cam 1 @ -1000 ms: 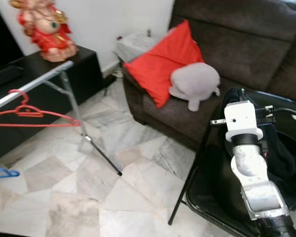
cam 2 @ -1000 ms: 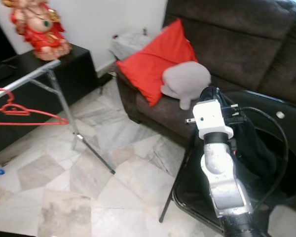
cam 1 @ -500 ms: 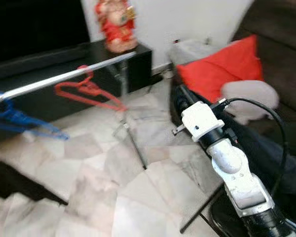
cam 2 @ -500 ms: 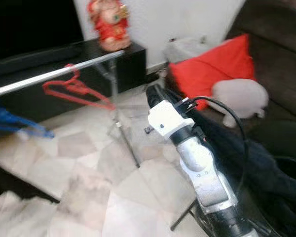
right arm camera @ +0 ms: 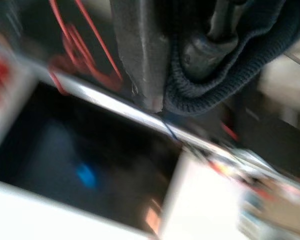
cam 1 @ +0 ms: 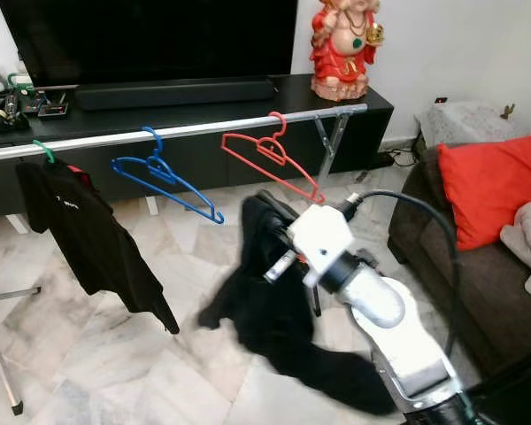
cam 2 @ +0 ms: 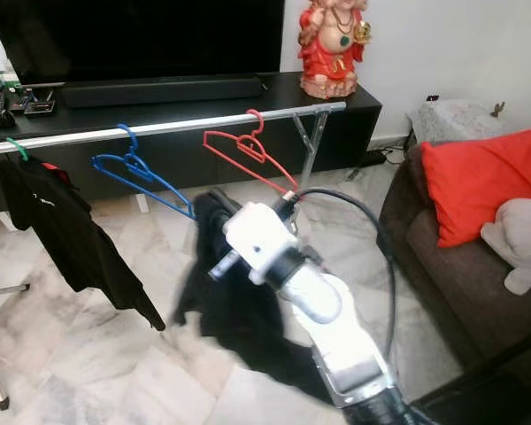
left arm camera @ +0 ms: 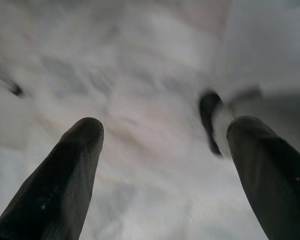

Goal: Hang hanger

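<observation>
A silver rail [cam 1: 203, 129] runs across in front of me. On it hang a red hanger [cam 1: 270, 159], a blue hanger [cam 1: 164, 175] and a black shirt [cam 1: 88, 239] on a green hook. My right gripper [cam 1: 270, 217] is raised just below the red hanger, shut on a dark garment [cam 1: 274, 310] that droops to the floor. In the right wrist view the garment's knit collar [right arm camera: 215, 75] is bunched between the jaws, close under the rail [right arm camera: 105, 100]. Whether a hanger is inside it I cannot tell. My left gripper [left arm camera: 162, 135] hangs open over the floor, holding nothing.
Behind the rail stands a black TV cabinet [cam 1: 203, 93] with a large TV [cam 1: 150, 35] and a red statue [cam 1: 343, 44]. A brown sofa [cam 1: 478, 283] with a red cushion [cam 1: 496, 181] is on the right. A rack leg [cam 1: 0, 372] stands at the near left on marble floor.
The view has swung left from the sofa to face the rail. My right arm came along with the dark garment and now holds it up before the red hanger.
</observation>
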`<state>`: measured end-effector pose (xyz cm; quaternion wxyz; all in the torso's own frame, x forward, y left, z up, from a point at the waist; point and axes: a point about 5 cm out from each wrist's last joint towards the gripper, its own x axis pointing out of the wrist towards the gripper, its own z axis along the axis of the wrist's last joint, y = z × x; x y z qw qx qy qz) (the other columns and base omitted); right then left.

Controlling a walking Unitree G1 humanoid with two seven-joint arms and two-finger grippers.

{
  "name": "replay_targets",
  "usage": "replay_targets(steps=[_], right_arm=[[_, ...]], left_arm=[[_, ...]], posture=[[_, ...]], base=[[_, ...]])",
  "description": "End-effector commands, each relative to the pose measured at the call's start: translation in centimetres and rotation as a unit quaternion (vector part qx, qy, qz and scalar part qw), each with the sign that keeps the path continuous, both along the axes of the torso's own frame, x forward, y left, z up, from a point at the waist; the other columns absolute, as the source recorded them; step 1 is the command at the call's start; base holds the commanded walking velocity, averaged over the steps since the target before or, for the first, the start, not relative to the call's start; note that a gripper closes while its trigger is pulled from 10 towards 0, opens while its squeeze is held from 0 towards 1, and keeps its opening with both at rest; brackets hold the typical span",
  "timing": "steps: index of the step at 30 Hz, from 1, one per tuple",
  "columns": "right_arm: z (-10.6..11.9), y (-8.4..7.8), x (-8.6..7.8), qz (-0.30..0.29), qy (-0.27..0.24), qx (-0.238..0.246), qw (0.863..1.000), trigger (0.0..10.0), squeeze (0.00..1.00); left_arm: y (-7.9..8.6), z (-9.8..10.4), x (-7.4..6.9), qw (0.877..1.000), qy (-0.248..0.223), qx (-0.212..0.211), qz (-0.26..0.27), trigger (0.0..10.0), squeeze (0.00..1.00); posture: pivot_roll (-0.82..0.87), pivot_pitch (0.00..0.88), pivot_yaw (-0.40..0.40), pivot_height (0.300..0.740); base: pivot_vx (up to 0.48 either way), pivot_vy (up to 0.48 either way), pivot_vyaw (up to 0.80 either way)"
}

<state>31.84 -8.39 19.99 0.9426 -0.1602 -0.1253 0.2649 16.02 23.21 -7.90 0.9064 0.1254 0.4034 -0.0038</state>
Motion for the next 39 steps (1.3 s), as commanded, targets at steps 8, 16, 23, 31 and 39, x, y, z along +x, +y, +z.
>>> replay_targets(steps=[8, 16, 23, 31, 39], right_arm=[[-8.7, -5.6, 1.4, -0.153, 0.237, -0.048, 0.958, 10.0, 0.0], [-9.0, -5.2, 1.7, -0.14, 0.281, -0.008, 0.95, 10.0, 0.0], [-7.8, -4.3, 1.4, -0.063, 0.28, -0.01, 0.958, 10.0, 0.0], [-6.6, -2.9, 0.0, 0.02, 0.254, -0.089, 0.963, 10.0, 0.0], [-5.5, -1.9, -1.0, 0.054, 0.247, -0.096, 0.963, 10.0, 0.0]], left_arm=[[-2.0, 6.8, 9.9, 0.97, -0.158, -0.018, -0.184, 10.0, 0.0], [-5.7, 10.1, 12.9, 0.93, -0.196, -0.059, -0.306, 10.0, 0.0], [-8.1, 12.8, 13.2, 0.883, -0.184, -0.093, -0.421, 10.0, 0.0], [-9.8, 14.9, 13.0, 0.864, -0.196, -0.135, -0.444, 10.0, 0.0], [-12.5, 17.5, 13.8, 0.856, -0.257, -0.196, -0.403, 10.0, 0.0]], posture=[[-0.08, 0.122, 0.0, 0.74], [-0.08, 0.114, 0.006, 0.74], [-0.09, 0.113, 0.004, 0.74], [-0.09, 0.127, -0.012, 0.74], [-0.09, 0.135, -0.02, 0.74]], base=[[0.0, 0.0, 0.0], [0.0, 0.0, 0.0], [0.0, 0.0, 0.0], [0.0, 0.0, 0.0], [0.0, 0.0, 0.0]])
